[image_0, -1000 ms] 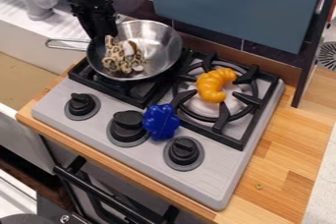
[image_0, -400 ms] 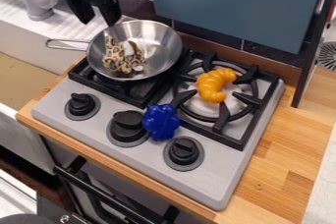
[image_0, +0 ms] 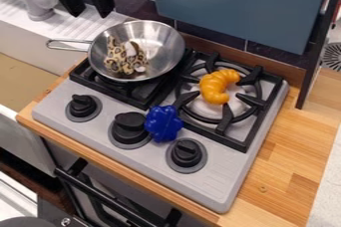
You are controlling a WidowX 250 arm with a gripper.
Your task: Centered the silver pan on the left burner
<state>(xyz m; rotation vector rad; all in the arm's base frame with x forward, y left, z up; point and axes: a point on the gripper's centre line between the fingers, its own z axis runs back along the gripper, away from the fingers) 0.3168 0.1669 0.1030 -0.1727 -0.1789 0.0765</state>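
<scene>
Camera view: the black two-finger gripper (image_0: 91,12) hangs beyond the round silver metal pan (image_0: 164,47), fingers spread wide, nothing between them; the pan sits on the black left burner grate (image_0: 106,90), towards its far side; a low pass could catch the thin wire handle (image_0: 67,48) and swing the pan off centre; a hard push might also tip out the leopard-spotted toy (image_0: 118,61) inside.

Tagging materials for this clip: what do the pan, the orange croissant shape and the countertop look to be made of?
The silver pan: polished metal, probably steel, given its mirror-like highlights. The orange croissant: likely smooth, glossy plastic, with soft highlights. The countertop: wood or wood-look laminate, showing joined strips.
</scene>
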